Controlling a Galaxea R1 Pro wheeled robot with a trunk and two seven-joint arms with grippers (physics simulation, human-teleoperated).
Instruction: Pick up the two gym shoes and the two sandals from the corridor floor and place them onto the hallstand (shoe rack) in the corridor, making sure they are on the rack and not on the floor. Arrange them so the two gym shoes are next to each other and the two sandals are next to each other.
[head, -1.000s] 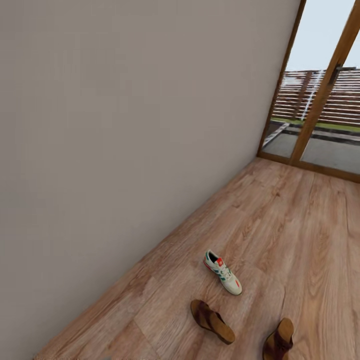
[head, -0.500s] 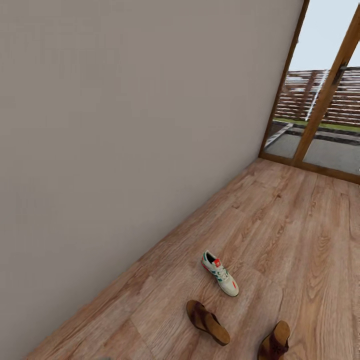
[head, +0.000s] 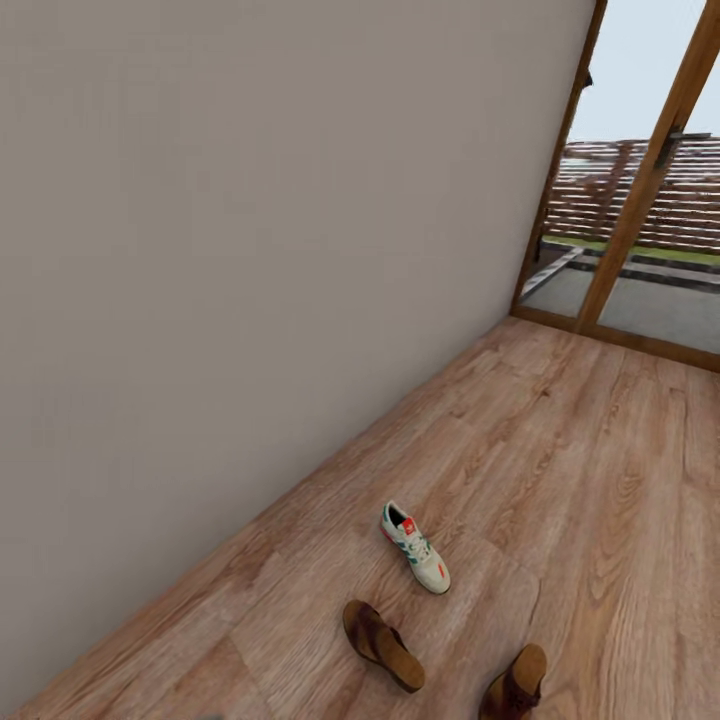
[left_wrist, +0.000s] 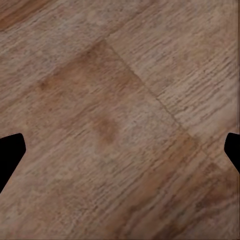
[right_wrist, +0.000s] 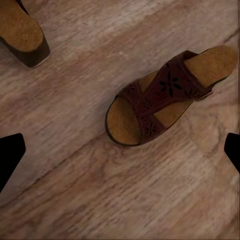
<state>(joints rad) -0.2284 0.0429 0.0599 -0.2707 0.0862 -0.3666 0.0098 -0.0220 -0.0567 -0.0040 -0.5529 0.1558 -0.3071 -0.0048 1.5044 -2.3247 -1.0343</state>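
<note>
1. Both grippers are held spread wide and empty: the right gripper (right_wrist: 120, 155) is seen as two dark fingertips at the edges of its wrist view, with nothing between them, and the left gripper (left_wrist: 120, 155) is seen the same way over bare plank flooring.
2. One sandal (right_wrist: 167, 95) lies flat, footbed up, under the right gripper, its patterned strap across the middle; the fingers are not touching it, and a position above it is judged to suit a coming grasp.
3. A second sandal (right_wrist: 22, 32) lies near the first, only its tan end and dark sole edge being seen by the right wrist camera.
4. From the head camera, the pair is seen at the near edge of the corridor floor (head: 560, 480), the left sandal (head: 382, 644) and the right sandal (head: 515, 685) apart and angled differently, as if dropped rather than arranged.
5. One gym shoe (head: 415, 546) lies just beyond the left sandal, upright on its sole, toward the plain wall (head: 250, 250).
6. Beyond the gym shoe, a wooden-framed glass door (head: 640, 200) closes the corridor.
7. Nothing has yet been lifted, so the task is judged to be at its start.
</note>
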